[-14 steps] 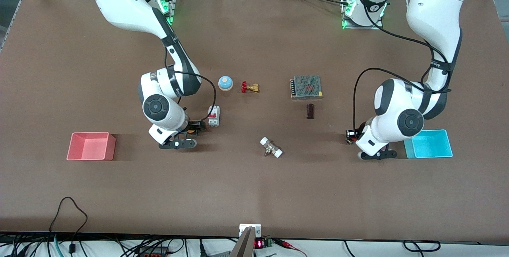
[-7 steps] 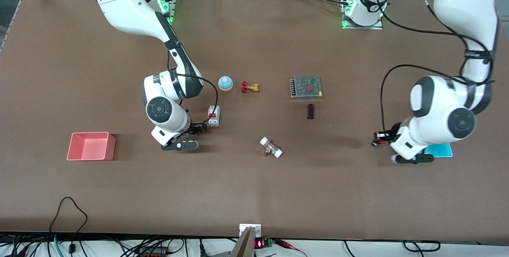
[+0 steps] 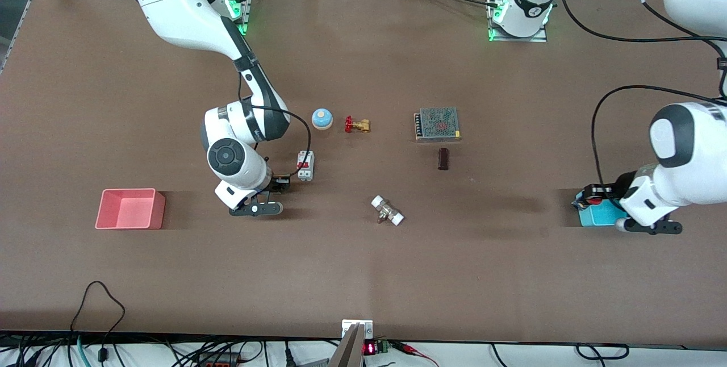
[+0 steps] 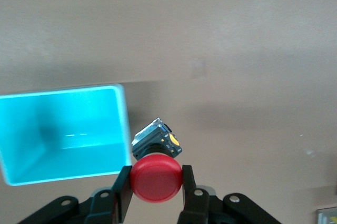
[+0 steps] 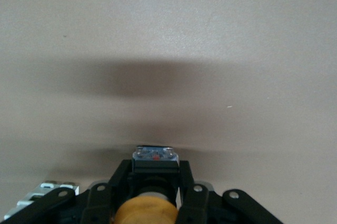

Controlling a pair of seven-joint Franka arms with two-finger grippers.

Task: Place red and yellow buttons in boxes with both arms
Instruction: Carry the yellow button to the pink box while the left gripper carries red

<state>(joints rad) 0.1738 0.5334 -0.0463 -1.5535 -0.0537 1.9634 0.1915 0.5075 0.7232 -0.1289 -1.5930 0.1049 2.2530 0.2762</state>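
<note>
The left gripper (image 3: 589, 196), its fingers closed on the red button (image 4: 156, 177), has travelled from the bare table on the cyan box's (image 3: 596, 215) centre-of-table side to that box's edge, and the arm now covers most of the box. The right gripper (image 3: 277, 184), clamped on the yellow button (image 5: 146, 211), has barely shifted, drawing slightly in beside the white circuit breaker (image 3: 305, 165).

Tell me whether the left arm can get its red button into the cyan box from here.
Probably yes: the left pincer grips the red button beside the cyan box's open top, nothing between.
</note>
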